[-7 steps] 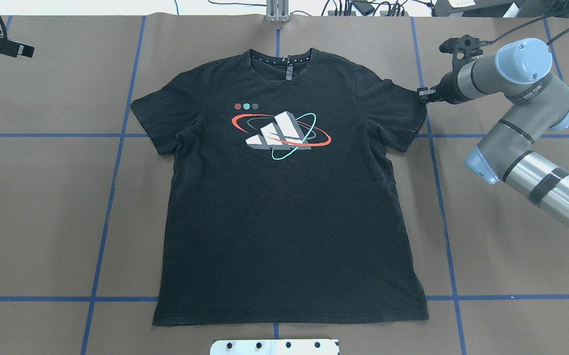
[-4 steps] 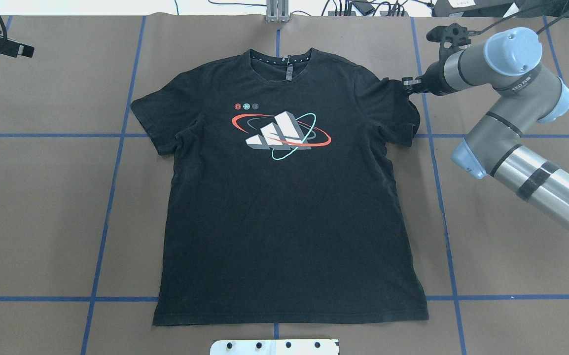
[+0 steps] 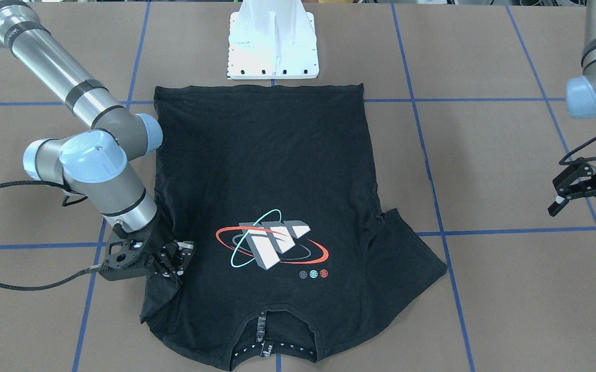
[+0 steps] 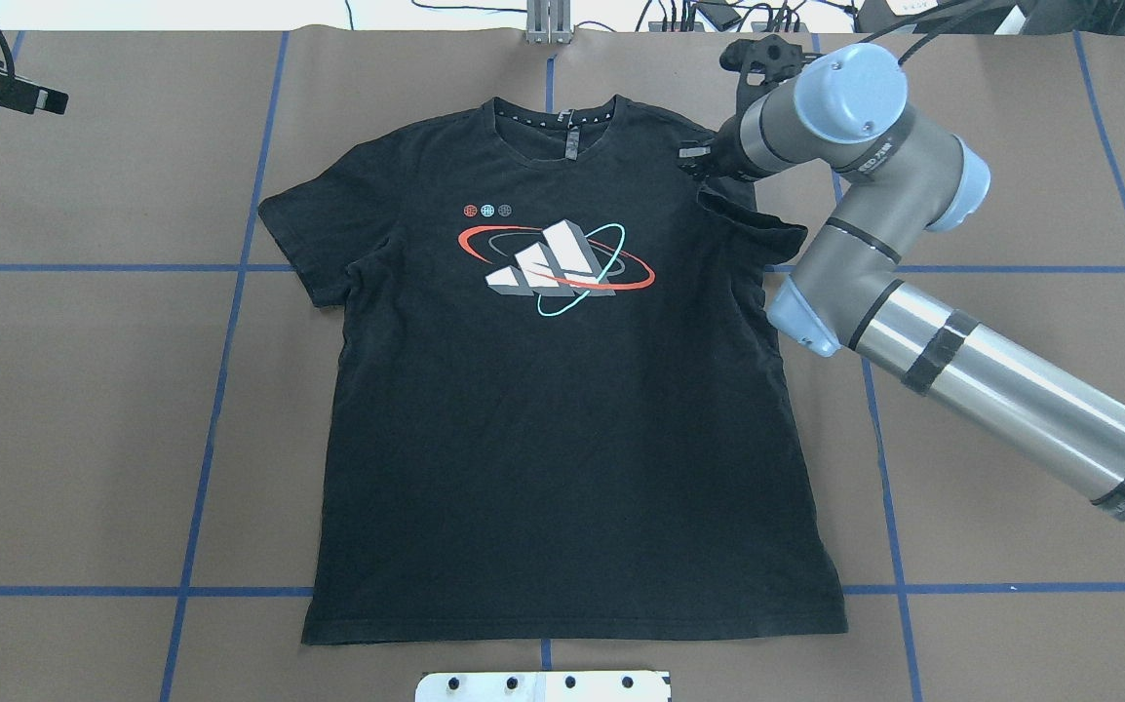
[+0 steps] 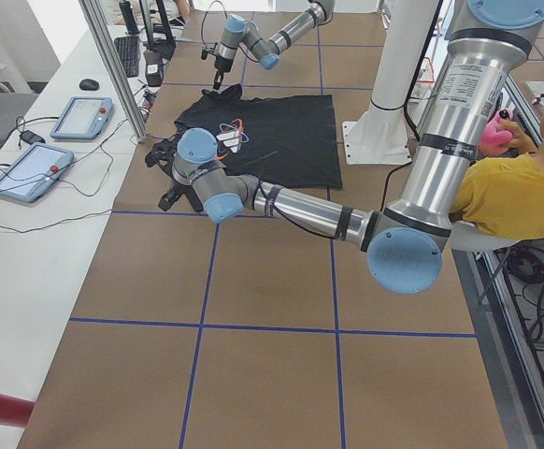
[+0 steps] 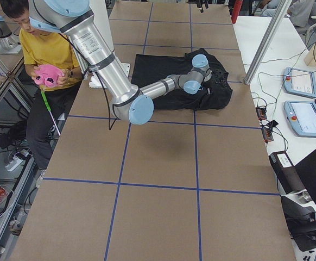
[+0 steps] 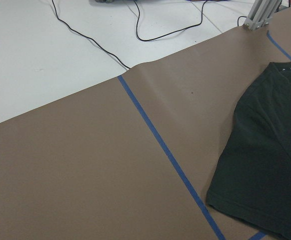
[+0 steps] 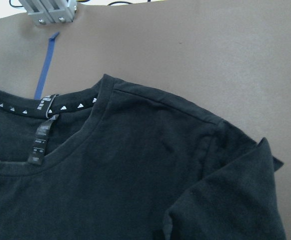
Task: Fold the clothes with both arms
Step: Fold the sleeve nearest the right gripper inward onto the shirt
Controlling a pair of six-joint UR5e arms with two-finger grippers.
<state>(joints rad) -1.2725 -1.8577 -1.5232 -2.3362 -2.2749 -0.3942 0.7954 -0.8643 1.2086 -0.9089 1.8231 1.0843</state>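
The black T-shirt lies flat, logo up, collar at the far side. My right gripper is shut on the shirt's right sleeve and holds it lifted and drawn in over the shoulder; it also shows in the front view. The right wrist view shows the collar and the doubled-over sleeve. My left gripper is open and empty, far off the shirt at the table's far left; its spread fingers show in the front view. The left sleeve lies flat.
The white mounting pedestal stands at the hem side of the shirt. Blue tape lines grid the brown table cover. Cables lie past the far edge. A seated person in yellow is beside the robot's base.
My right gripper has moved left over the shirt, pulling the right sleeve inward off the table so it now folds over by the shoulder. The left arm has not moved.
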